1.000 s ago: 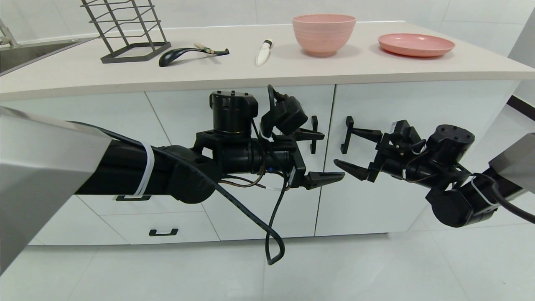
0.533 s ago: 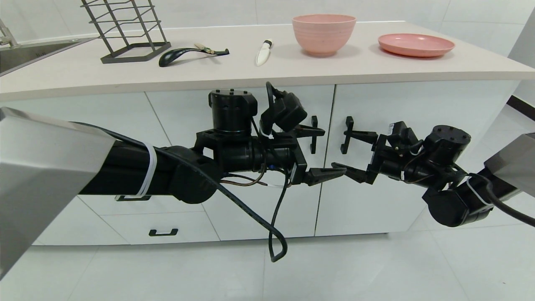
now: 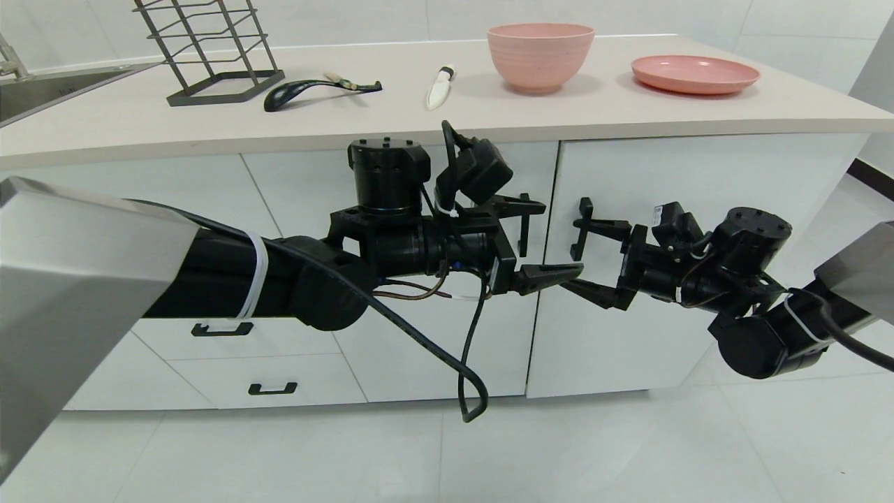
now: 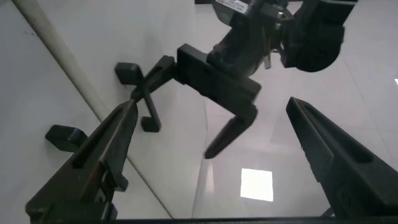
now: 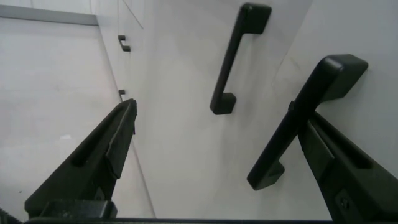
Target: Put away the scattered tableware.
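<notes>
Below the tabletop [image 3: 628, 112], in front of the white cabinet doors [image 3: 698, 209], both arms hang level with the two black pull handles where the doors meet. The left tool [image 3: 559, 237] is released, its jaws spread wide, the upper one lying at the left door's handle [image 3: 523, 242]. The right tool [image 3: 581, 255] is also released and spread; its upper jaw sits right against the right door's handle [image 3: 574, 248], though whether it touches cannot be told. The lower jaws of the two tools cross each other in the head view, so the arms are working very close together.

None of the tableware is held. The pink bowl [image 3: 540, 56] and pink plate [image 3: 695, 73] stand on the far right of the tabletop, a white knife [image 3: 439, 87] and a black spoon [image 3: 307, 89] lie toward the middle, and a wire rack [image 3: 209, 52] stands beside the sink [image 3: 49, 87].

Judging from this pose, the arms are set low and open to hook the handles and pull the doors apart, presumably so the dishes can go inside. With the tools this near, one catching the other looks like the main risk.
</notes>
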